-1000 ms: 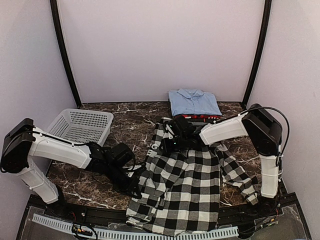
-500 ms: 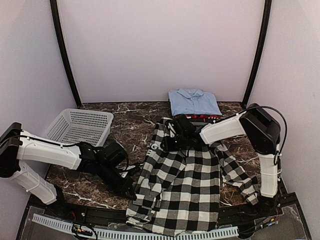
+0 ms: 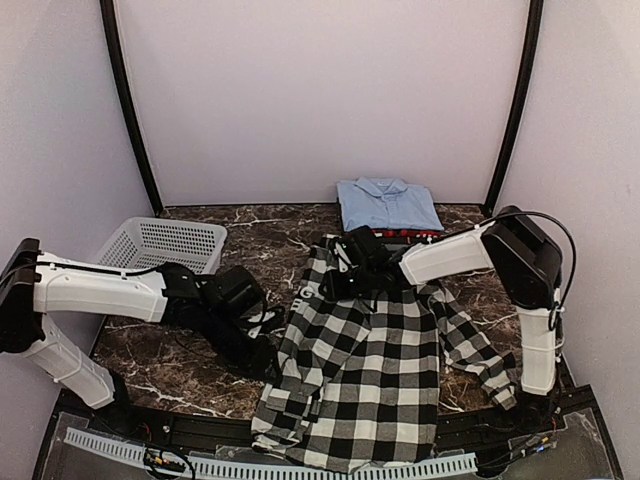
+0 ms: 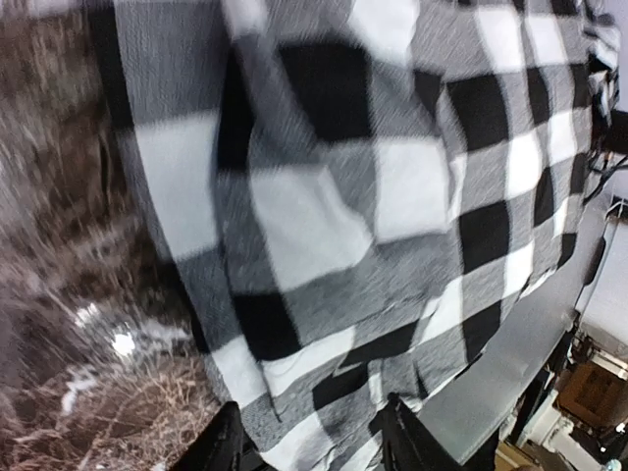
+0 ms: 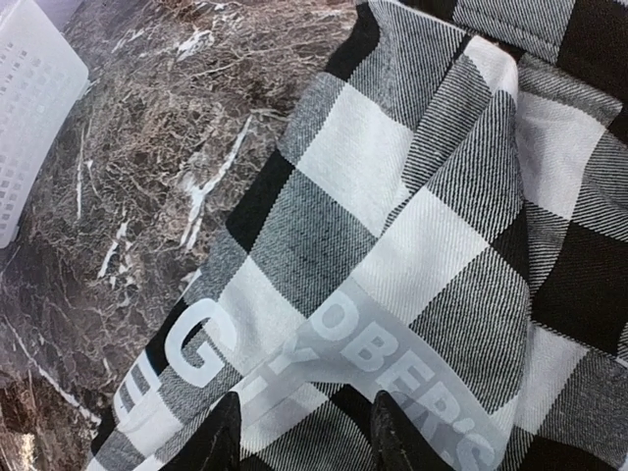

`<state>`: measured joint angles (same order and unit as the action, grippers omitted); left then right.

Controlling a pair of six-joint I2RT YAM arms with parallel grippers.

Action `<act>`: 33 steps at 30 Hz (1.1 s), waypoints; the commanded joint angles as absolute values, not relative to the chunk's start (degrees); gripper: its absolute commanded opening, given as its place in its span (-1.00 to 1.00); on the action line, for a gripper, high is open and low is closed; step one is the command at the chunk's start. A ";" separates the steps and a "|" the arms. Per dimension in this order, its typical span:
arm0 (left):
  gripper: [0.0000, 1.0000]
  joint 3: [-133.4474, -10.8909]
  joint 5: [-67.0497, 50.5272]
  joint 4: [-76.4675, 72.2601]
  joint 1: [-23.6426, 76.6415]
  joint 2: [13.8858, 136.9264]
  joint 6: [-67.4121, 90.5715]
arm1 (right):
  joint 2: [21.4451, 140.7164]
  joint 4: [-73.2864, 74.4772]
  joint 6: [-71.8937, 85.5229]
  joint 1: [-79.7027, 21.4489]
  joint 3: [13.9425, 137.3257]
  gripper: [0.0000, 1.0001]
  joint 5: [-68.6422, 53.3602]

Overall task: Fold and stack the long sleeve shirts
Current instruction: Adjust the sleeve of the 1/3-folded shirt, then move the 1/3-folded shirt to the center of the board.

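The black-and-white checked shirt lies spread in the middle of the marble table, its hem over the near edge. A light blue collared shirt sits folded at the back, on top of a red one. My left gripper is low at the checked shirt's left edge. In the left wrist view that gripper is open, and the checked cloth lies across the gap. My right gripper is at the shirt's top left corner. In the right wrist view it stands open over the white lettering.
A white perforated basket stands at the back left, and its corner shows in the right wrist view. Bare marble lies between the basket and the checked shirt. A white perforated strip runs along the near edge.
My left gripper has opened and let go of the checked shirt's left edge, lifting slightly away from the table. The right gripper has hardly moved.
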<state>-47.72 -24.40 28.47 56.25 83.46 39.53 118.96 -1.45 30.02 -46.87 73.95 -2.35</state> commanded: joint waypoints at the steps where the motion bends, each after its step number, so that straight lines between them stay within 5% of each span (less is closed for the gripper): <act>1: 0.01 -56.40 -12.03 33.07 52.39 81.04 35.48 | 111.37 1.99 27.71 -46.63 77.12 -0.14 -2.44; 9: 0.05 -67.99 -3.06 24.21 43.99 93.44 28.79 | 106.36 6.71 26.81 -43.19 77.82 -0.15 2.57; 26: 0.02 -85.96 -10.27 16.80 37.18 122.15 27.96 | 112.73 7.62 25.75 -35.90 79.56 -0.20 1.99; 30: -0.10 -84.27 -11.94 17.37 37.17 123.31 29.75 | 115.85 7.67 25.65 -35.73 82.39 -0.21 2.10; 33: -0.48 -82.44 -14.29 17.43 37.11 123.19 30.77 | 117.80 7.81 25.84 -35.53 84.37 -0.21 1.87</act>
<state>-84.99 -10.74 15.70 36.93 121.93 29.06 116.11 8.32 26.20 -35.92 80.71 1.96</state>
